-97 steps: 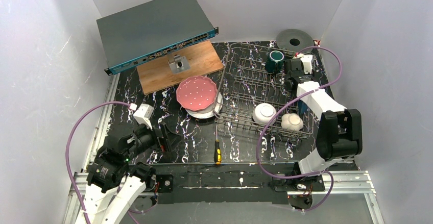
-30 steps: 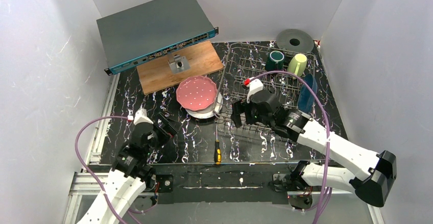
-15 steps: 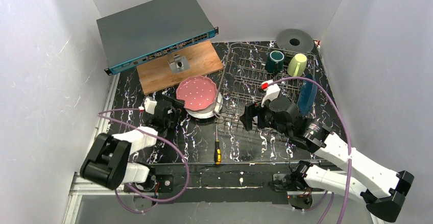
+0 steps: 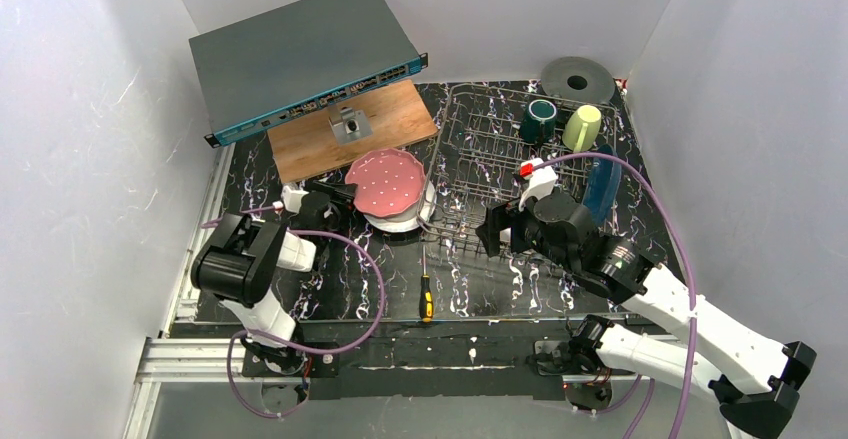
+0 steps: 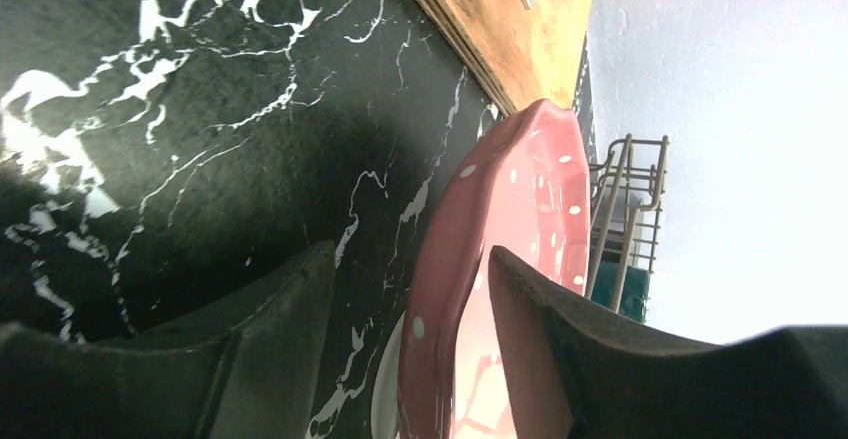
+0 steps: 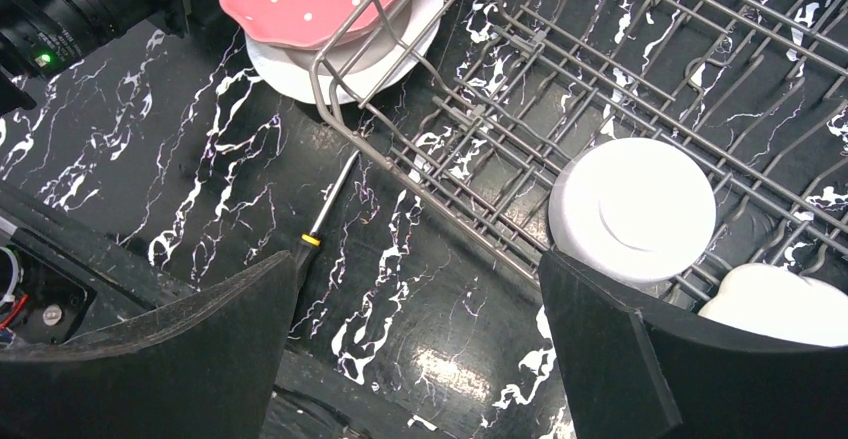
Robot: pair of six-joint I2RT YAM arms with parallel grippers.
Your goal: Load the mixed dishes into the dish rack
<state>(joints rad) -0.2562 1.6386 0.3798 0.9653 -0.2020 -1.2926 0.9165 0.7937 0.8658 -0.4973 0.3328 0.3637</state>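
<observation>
The black marbled table (image 4: 380, 269) is carrying everything, with a flat grey box (image 4: 295, 54) propped at the back left, clear of the work. The dish rack (image 4: 480, 149) is filling the right half, and its upright tines are keeping the dark blue plate (image 4: 600, 184) standing on edge by its right wall. The wooden board (image 4: 385, 124) is lying under the box's front edge. The pink white-dotted plate (image 4: 385, 181) is sitting on the white plate (image 4: 400, 222) just outside the rack's left wall, both not yet loaded. The left gripper (image 5: 410, 269) is straddling the pink plate's rim, jaws partly apart; a gap is showing beside one finger, so it is judged not yet clamped. The right gripper (image 6: 420, 289) is hovering wide open and empty above the rack's near corner. The white bowl (image 6: 632, 209) is lying upturned in the rack, beside the small cream flower-shaped dish (image 6: 775, 304). The dark teal mug (image 4: 540, 119) and pale yellow-green mug (image 4: 582, 127) are sitting at its back. The screwdriver (image 4: 425, 289) is lying near the stack, and the rack's wall is standing between plate and tines.
</observation>
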